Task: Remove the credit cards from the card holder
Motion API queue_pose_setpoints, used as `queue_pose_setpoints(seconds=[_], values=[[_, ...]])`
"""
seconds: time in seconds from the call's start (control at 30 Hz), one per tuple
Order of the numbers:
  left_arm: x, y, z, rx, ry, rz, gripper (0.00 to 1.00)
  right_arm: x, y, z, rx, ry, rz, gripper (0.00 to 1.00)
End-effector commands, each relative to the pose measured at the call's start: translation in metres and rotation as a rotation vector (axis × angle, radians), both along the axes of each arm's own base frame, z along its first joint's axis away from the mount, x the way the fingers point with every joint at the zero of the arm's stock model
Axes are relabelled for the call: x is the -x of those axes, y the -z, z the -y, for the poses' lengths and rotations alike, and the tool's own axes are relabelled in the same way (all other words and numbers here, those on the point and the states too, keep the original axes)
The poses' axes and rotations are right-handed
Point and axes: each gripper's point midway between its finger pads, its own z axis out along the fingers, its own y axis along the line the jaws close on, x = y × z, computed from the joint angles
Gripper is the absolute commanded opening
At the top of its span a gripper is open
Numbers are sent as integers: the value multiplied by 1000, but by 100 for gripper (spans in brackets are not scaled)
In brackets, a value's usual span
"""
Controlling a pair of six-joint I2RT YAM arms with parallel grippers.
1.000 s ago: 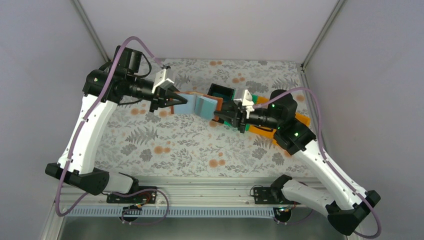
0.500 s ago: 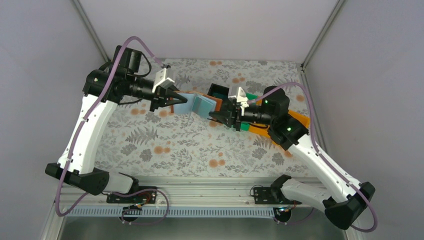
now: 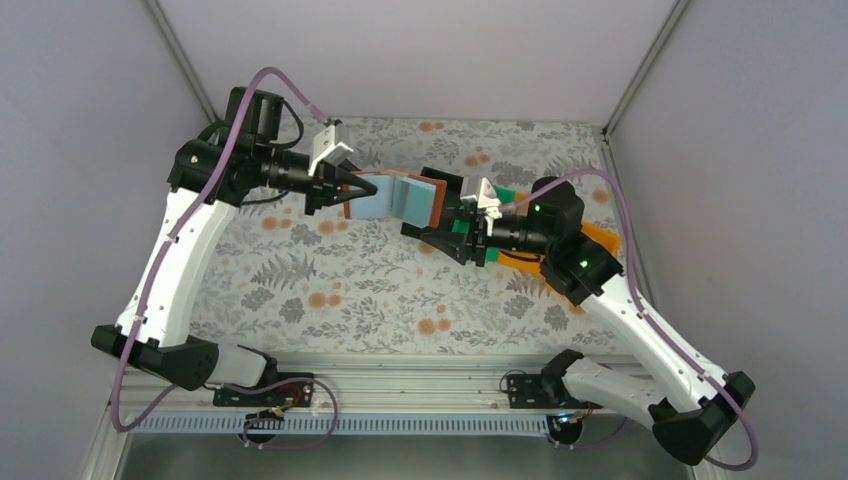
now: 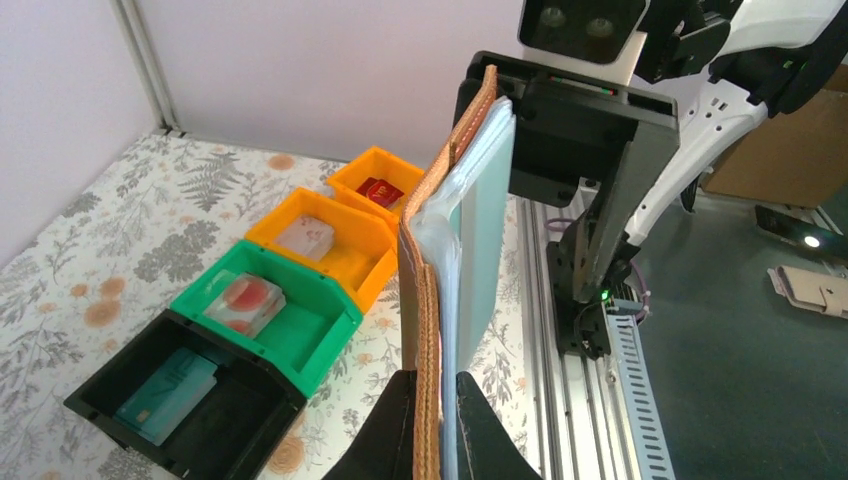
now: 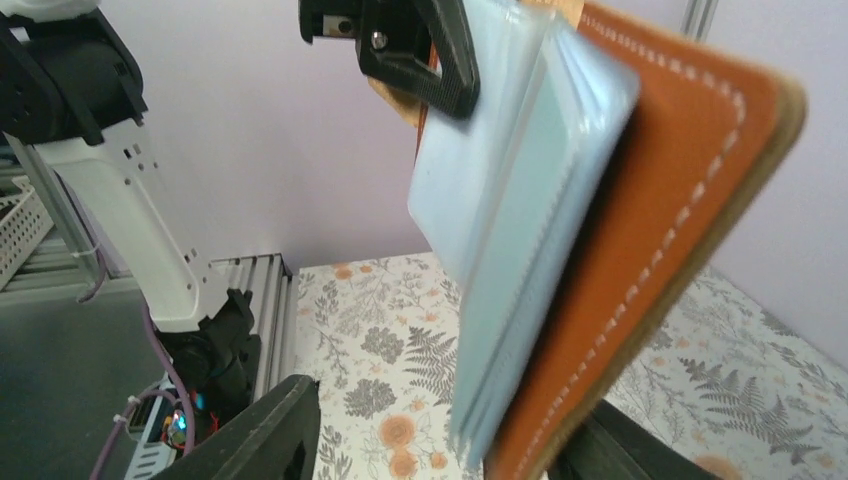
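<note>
The card holder is a brown bifold with pale blue inner leaves, held in the air above the table. My left gripper is shut on its left end; in the left wrist view both fingers pinch the brown stitched edge. My right gripper stands open at its right end. In the right wrist view the card holder's lower corner hangs between my right gripper's spread jaws. A teal credit card lies in the black bin and a red one in the far orange bin. Any cards inside the holder are hidden.
A row of bins stands on the floral table behind the card holder: black, green, orange and another orange. The green one holds a clear block with red spots. The metal rail runs along the near edge.
My right gripper has opened wider at the card holder's free end. My left gripper has shifted slightly forward, still clamped on the card holder.
</note>
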Motion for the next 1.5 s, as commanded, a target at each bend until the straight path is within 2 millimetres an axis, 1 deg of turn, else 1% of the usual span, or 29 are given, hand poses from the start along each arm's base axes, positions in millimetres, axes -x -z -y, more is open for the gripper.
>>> queue_pose_setpoints(seconds=[0.0, 0.07, 0.1, 0.23, 0.3, 0.4, 0.6, 0.7, 0.83, 1.03, 1.27, 1.4, 1.47], values=[[-2, -6, 2, 19, -1, 9, 2, -2, 6, 0, 21, 3, -30, 54], [-1, -5, 2, 19, 2, 8, 2, -3, 3, -2, 14, 0, -22, 45], [0, -6, 2, 20, 5, 12, 3, -3, 1, -2, 13, -2, -16, 44], [4, -6, 0, 15, 17, 29, 2, -2, -7, 4, 6, 23, 37, 44], [7, -5, 0, 12, 28, 37, 2, -6, -13, 11, -2, 67, 51, 41], [9, -4, 0, 10, 39, 45, 2, -5, -20, 14, -11, 65, 57, 40], [14, -6, -1, 19, 60, 51, 2, -15, -22, 18, -5, 110, 43, 33], [16, -7, -1, 22, 64, 54, 2, -18, -22, 16, -8, 109, 33, 31], [18, -8, -1, 28, 72, 51, 2, -20, -23, 12, -8, 94, 24, 31], [14, -4, 1, 29, 66, 32, 2, -21, -22, 4, -8, 50, 1, 33], [14, -3, 1, 30, 65, 27, 2, -24, -20, -1, -12, 30, -20, 33], [8, 0, 3, 31, 43, 4, 2, -27, -19, -5, -19, 18, -38, 33], [3, 3, 3, 29, 26, -9, 2, -28, -19, -7, -22, 14, -47, 31]])
